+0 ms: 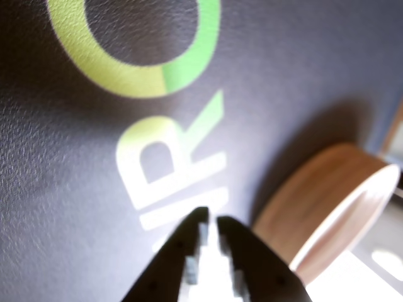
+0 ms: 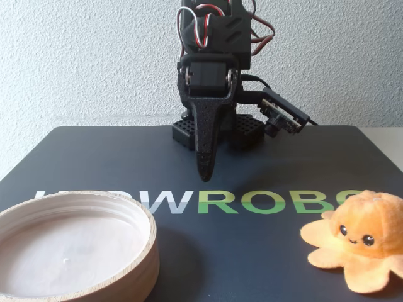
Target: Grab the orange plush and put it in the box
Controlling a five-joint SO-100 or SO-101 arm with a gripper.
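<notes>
The orange plush [image 2: 361, 239] sits upright on the dark mat at the front right of the fixed view; it is out of the wrist view. The box [image 2: 82, 214], round with a light wooden rim, stands at the front left there, empty; its wooden wall [image 1: 318, 195] shows at the right of the wrist view. My gripper [image 2: 204, 173] hangs tip down above the mat's middle, between the two and apart from both. In the wrist view the black gripper [image 1: 210, 218] has its fingers nearly together with only a thin gap, and it holds nothing.
The dark mat [image 2: 252, 163] bears large white and green letters [image 2: 252, 201]. The arm's black base [image 2: 217, 132] stands at the mat's back edge before a white textured wall. Cables and a small board [image 2: 283, 113] stick out to the right of the arm.
</notes>
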